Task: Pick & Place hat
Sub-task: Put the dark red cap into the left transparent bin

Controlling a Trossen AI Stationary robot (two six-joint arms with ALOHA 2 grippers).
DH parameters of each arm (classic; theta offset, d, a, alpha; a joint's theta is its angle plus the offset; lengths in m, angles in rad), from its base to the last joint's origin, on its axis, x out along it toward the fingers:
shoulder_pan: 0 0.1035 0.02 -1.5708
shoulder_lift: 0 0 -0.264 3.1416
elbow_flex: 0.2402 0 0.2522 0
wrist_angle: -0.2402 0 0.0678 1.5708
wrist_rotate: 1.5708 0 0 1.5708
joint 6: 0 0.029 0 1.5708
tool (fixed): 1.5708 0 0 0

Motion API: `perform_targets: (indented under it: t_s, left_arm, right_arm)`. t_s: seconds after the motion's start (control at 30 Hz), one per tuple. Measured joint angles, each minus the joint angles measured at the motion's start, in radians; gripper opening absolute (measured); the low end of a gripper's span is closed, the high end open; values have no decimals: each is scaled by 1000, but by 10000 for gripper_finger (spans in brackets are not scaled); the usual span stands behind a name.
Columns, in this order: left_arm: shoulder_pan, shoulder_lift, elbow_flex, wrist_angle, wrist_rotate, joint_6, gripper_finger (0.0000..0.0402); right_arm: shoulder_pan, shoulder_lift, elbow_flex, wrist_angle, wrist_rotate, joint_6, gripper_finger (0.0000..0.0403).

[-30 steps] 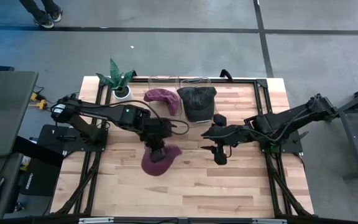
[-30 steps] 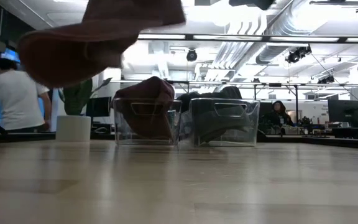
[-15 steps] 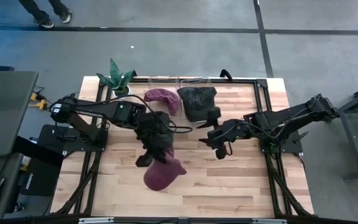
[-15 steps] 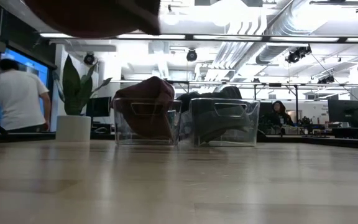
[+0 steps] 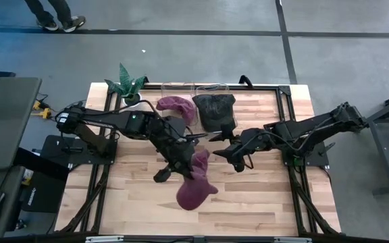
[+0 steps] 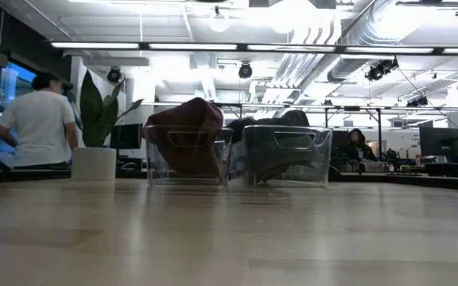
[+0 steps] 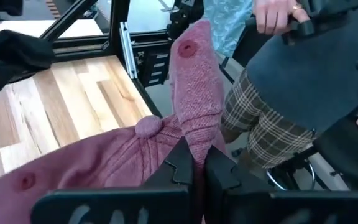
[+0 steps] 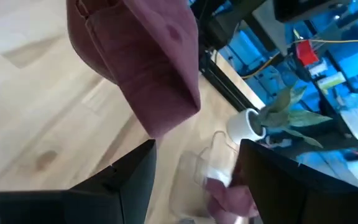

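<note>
A maroon cap (image 5: 194, 183) hangs over the middle of the table with my left gripper (image 5: 186, 166) shut on it. The left wrist view shows the cap's crown and top button (image 7: 148, 126). My right gripper (image 5: 223, 150) stands open just right of the cap, level with it, with nothing between its fingers. In the right wrist view the cap (image 8: 143, 68) hangs ahead of the open fingers (image 8: 135, 177). Neither gripper nor the cap shows in the low view. My left gripper pinches a raised fold of the cap's crown cloth (image 7: 196, 134) between its two fingers, close beside the top button. The fingers slant downward from the table's left side. The cap hangs below and beyond them, lifted clear of the table.
Two clear bins stand side by side at the table's far edge: one (image 5: 176, 108) holds a maroon hat, the other (image 5: 214, 109) a dark hat. A potted plant (image 5: 128, 86) stands at the far left corner. People stand beyond the table's edges.
My left gripper has risen and gone toward the table's near right, rolling as it went. The cap has gone up with it, out of the top of the low view, and now hangs farther right. My right gripper has rolled about its own axis and stayed open.
</note>
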Motion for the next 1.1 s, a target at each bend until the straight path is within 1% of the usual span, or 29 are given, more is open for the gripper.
perform_targets:
  t_s: [0.13, 0.23, 0.5, 0.63, 0.83, 1.1]
  left_arm:
    - [0, 0, 0, -2, -18, -3, 0]
    - [0, 0, 0, 1, -40, -3, 0]
    - [0, 0, 0, 32, -50, -34, 0]
    - [0, 0, 0, 69, -46, -67, 0]
    - [0, 0, 0, 77, -29, -86, 0]
    - [0, 0, 0, 81, -36, -94, 0]
  right_arm:
    - [18, 0, 0, 19, -64, 28, 227]
    - [34, 0, 0, 65, -97, 58, 227]
    - [37, 17, 0, 129, -109, 63, 227]
    - [26, 39, 0, 147, -111, 27, 227]
    - [7, 41, 0, 215, -111, -2, 227]
    - [-5, 42, 0, 221, -131, 4, 227]
